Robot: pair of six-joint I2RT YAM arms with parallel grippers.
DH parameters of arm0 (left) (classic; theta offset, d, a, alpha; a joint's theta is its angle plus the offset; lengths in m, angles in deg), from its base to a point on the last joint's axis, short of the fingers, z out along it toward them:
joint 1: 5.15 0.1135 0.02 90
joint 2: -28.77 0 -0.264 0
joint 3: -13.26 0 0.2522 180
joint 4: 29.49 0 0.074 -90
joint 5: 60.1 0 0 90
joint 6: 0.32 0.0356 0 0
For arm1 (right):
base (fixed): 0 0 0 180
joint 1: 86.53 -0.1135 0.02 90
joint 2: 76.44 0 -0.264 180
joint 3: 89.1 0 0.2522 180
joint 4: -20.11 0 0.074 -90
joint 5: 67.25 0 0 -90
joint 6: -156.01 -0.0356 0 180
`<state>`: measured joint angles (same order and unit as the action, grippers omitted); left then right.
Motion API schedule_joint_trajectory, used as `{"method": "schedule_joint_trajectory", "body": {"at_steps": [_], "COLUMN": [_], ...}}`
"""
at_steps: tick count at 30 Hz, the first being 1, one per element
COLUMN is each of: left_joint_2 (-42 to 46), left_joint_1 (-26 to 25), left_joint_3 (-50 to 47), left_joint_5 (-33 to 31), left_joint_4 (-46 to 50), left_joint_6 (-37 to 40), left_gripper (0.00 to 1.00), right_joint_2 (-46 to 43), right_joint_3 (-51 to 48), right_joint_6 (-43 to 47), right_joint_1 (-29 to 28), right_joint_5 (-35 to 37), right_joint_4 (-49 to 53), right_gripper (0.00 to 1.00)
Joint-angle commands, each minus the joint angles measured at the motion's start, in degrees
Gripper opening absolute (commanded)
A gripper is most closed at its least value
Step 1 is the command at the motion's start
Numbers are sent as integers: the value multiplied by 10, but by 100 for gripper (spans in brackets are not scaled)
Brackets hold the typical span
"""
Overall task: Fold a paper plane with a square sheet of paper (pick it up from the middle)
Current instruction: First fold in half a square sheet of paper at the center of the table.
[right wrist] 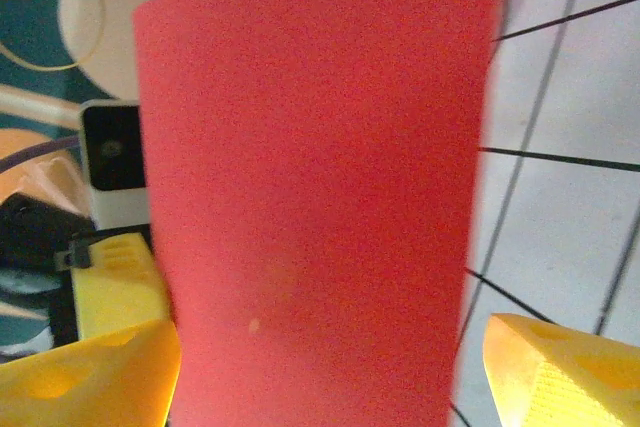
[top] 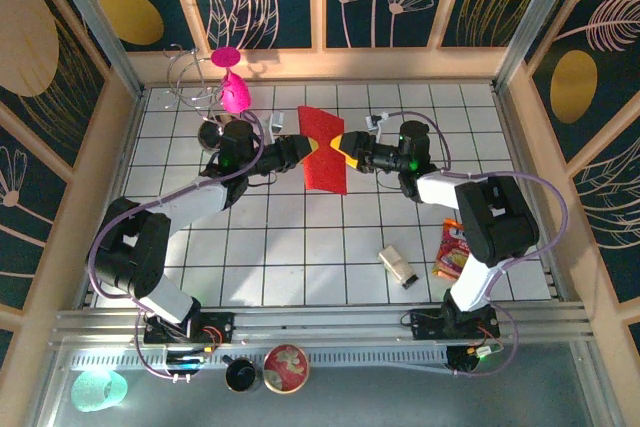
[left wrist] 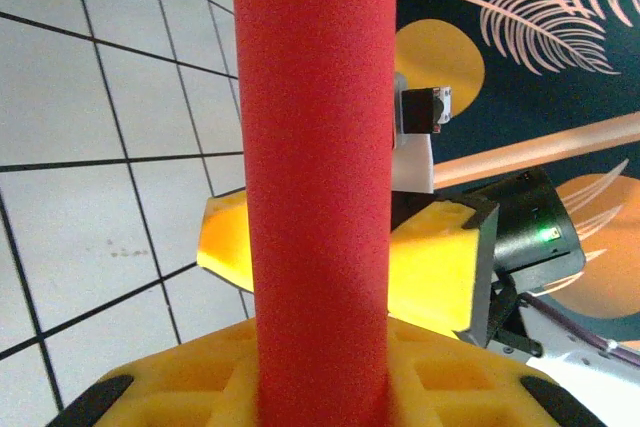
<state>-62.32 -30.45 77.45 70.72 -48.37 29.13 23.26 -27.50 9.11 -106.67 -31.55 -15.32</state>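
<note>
At the left of the white tiled table (top: pixel 300 247), a wire rack (top: pixel 185 82) and a magenta goblet (top: pixel 235 92) stand by the far edge, near the left arm's wrist but apart from it. The left gripper (top: pixel 303 147) reaches in from the left and pinches the red sheet of paper (top: pixel 326 169) at about mid-height. In the left wrist view the sheet rises from its yellow pad as a narrow upright band with 2 straight long edges.

The sheet is held off the tiles in the middle of the table. Its upper edge points toward the far rows of tiles and its lower edge toward the arms. The tiles between the 2 arms, nearer than the sheet, are bare.

The right gripper (top: pixel 343 149) meets the sheet from the right with its jaws spread wide. From the right wrist, its 2 yellow fingers (right wrist: pixel 90 367) flank the paper. The sheet's left edge runs just beside one finger, while bare tile shows between its right edge and the other.

Further right and nearer, a small pale block (top: pixel 400 265) lies on the tiles, and a multicoloured snack packet (top: pixel 452 250) lies beside the right arm
</note>
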Motion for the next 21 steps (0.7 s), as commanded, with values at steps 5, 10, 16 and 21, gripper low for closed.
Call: {"method": "schedule_joint_trajectory", "body": {"at_steps": [5,10,16,21], "left_joint_2": [-14,-22,-29,-28], "left_joint_1": [6,12,15,15], "left_joint_3": [4,1,1,1], "left_joint_5": [-13,-25,-19,-11], "left_joint_4": [25,36,35,31], "left_joint_6": [4,3,1,0], "left_gripper": [28,27,26,26], "right_joint_2": [2,-11,-24,-24], "right_joint_3": [-26,-44,-41,-11], "right_joint_6": [-68,-69,-28,13], "right_joint_1": [1,9,10,10], "right_joint_5": [-42,-34,-12,-1], "right_joint_4": [-129,-125,-62,19], "right_gripper": [67,52,38,20]}}
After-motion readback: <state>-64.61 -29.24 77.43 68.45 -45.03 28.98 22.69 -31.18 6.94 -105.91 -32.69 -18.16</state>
